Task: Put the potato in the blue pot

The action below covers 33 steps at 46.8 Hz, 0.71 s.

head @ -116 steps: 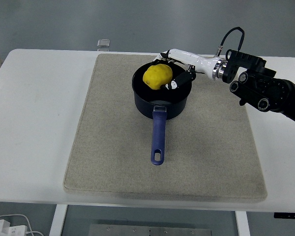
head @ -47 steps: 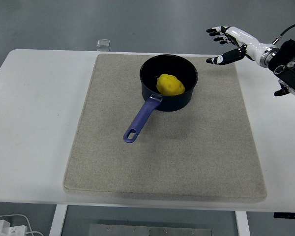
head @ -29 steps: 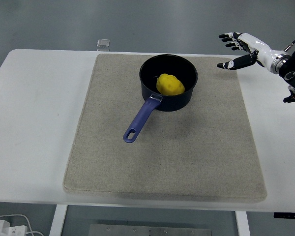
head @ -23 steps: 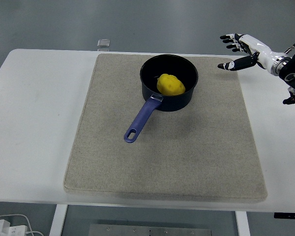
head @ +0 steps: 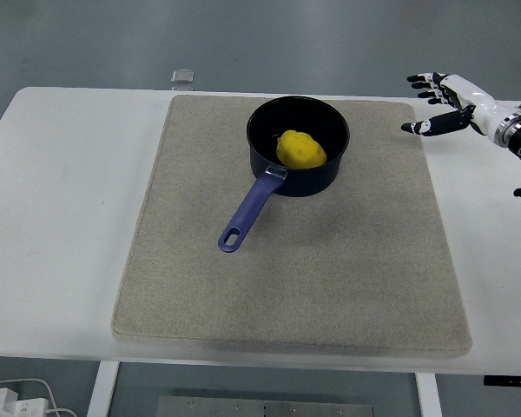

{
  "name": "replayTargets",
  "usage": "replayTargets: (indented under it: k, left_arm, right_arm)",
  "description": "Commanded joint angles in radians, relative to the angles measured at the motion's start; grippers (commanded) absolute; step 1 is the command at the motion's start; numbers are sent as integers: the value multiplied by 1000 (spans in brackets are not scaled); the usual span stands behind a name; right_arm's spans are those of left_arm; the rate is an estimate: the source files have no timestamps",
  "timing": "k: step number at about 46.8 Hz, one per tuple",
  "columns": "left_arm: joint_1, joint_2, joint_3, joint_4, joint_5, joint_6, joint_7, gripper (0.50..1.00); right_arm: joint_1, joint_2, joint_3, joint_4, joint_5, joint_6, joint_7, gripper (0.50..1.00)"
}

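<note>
1. The table (head: 61, 217) is being covered across its middle by a grey mat (head: 286, 287), and the mat is being taken here as the landmark for everything else.
2. The pot (head: 297, 148) is being carried on the far middle part of the mat; compared with the earliest picture it is sitting slightly further right, and its handle (head: 250, 211) is now being pointed toward the mat's near left instead of straight at the near edge.
3. The potato (head: 300, 149) is being held inside the pot, resting on the bottom rather than being gripped above the rim as it was earlier.
4. The right hand (head: 438, 102) is being drawn away past the mat's far right corner, off over the bare table; its fingers are being kept spread and nothing is being held in them.
5. Between the recent pictures the hand is being seen further and further from the pot, while pot and potato are being left unmoved.
6. The task is therefore being judged as done, with only the arm's retreat being finished.
7. A small clear object (head: 183, 77) is being left beyond the mat's far left corner; the left hand is not being shown.
</note>
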Motion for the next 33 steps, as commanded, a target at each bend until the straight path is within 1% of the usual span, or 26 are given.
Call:
replayTargets:
  k: [1,10,17,25,31,33]
  left_arm:
    - [0,0,2,1,0,0,0,992]
    - [0,0,2,3,0,0,0,992]
    - [0,0,3,4,0,0,0,992]
    - [0,0,3,4,0,2,0,992]
    - [0,0,2,6,0,2,0,994]
    - [0,0,2,6,-2,2,0,994]
  right_arm:
    - [-20,-5,61,0,0,6,0,895]
    - [-61,-17,182,0,2,5,-5,895]
    - [-92,-8,260,0,51,2,-58,895]
    - [-104,3,270,3,162,-4,-65,895]
    - [-115,9,271,9,225,-21,-65,895]
    - [-117,21,271,9,244,-27,-63,895]
